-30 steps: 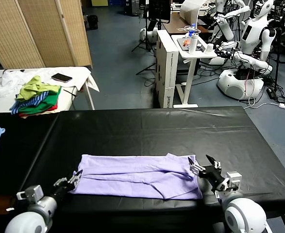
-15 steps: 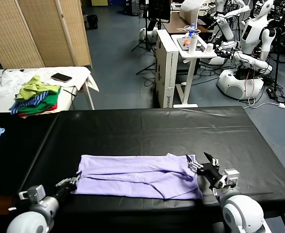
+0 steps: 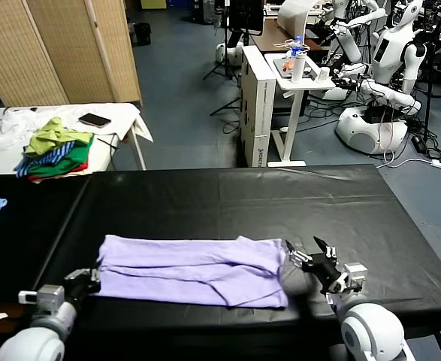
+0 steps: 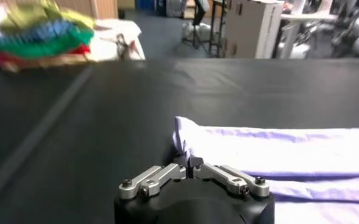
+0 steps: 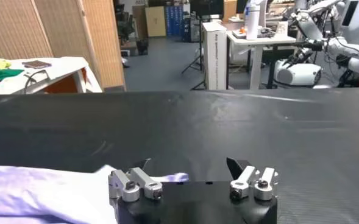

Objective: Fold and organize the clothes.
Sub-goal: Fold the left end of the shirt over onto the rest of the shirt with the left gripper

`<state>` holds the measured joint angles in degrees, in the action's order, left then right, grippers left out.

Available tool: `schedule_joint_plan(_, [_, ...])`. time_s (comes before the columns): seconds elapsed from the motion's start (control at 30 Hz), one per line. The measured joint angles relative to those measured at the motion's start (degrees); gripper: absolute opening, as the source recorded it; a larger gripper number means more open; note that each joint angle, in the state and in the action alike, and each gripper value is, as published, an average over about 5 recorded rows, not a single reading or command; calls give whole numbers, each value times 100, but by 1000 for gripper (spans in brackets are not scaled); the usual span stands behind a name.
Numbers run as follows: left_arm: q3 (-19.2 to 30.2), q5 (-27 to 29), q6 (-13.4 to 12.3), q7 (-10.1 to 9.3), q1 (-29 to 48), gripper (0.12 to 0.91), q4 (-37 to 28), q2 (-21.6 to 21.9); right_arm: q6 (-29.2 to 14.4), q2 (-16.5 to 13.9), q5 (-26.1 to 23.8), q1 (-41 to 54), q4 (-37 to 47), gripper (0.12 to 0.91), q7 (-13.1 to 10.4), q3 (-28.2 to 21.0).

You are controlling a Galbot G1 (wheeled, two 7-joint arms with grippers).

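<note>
Black table (image 3: 228, 195), head view: I log the lavender T-shirt (image 3: 190, 269) folded lengthwise along the near edge. My left gripper (image 3: 87, 279) is clenched on its left end; my right gripper (image 3: 309, 254) stands released just beside its right end. Left wrist view: jaws pinched on a bunched corner of cloth (image 4: 188, 137). Right wrist view: fingers (image 5: 235, 167) spread, shirt edge (image 5: 39, 192) near.

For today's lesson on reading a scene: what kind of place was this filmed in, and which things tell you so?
Most likely a robotics lab or test hall: several white humanoid robots stand at the back, a white workstation desk stands nearby, and a lavender T-shirt lies on a black-covered table.
</note>
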<state>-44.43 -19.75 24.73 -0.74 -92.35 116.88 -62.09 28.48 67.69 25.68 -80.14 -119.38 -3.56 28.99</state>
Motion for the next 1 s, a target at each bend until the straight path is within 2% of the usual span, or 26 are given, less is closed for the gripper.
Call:
schedule_joint_plan(0.33, [-824, 47, -138, -36, -387, 162, -165, 347, -38, 76, -29, -48, 7, 907, 1, -39])
schedule_joint_plan(0.5, [-901, -208, -69, -128, -413, 162, 7, 261, -114, 96, -39, -130, -34, 907, 11, 1])
schedule_joint_plan(0.63, [-700, -782, 81, -230, -361, 162, 289, 91, -169, 128, -71, -234, -76, 907, 18, 79])
schedule_joint_plan(0.8, [-209, -1481, 311, -415, -224, 162, 727, -217, -197, 205, -167, -392, -126, 907, 25, 196])
schedule_joint_plan(1.0, [535, -1766, 542, -632, -3, 162, 1157, -431, -227, 313, -252, -567, -151, 907, 30, 330])
